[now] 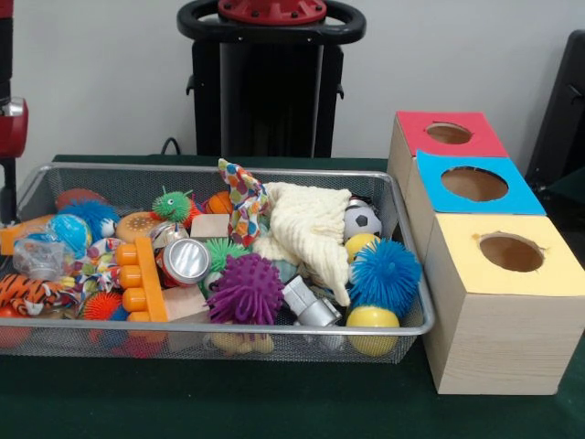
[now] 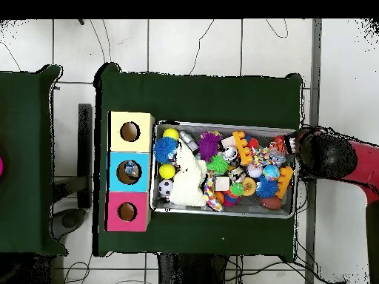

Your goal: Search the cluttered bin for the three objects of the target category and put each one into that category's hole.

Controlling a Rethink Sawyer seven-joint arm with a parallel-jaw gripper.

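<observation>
We see the bin [image 1: 409, 240] on the green surface [image 1: 274, 402], packed with toys. In the front view a cream cloth [image 1: 309, 229] lies across its right half, with a purple spiky ball [image 1: 245, 289] near the front, a blue spiky ball [image 1: 384, 272] at the right end, a yellow ball [image 1: 372, 318] just in front of that, and a soccer ball [image 1: 362, 219] behind. An orange block [image 1: 142, 279] and a can [image 1: 185, 261] sit left of centre.

Just right of the bin stand three wooden boxes in a row: the red one farthest, the yellow one nearest, and between them the blue one with the hole [image 1: 473, 184]. From overhead, something small lies inside the hole [image 2: 129, 172].

The arm [image 2: 337, 157] hangs over the bin's end farthest from the boxes. We cannot tell whether the pincer is apart or together, since the arm's body covers it.
</observation>
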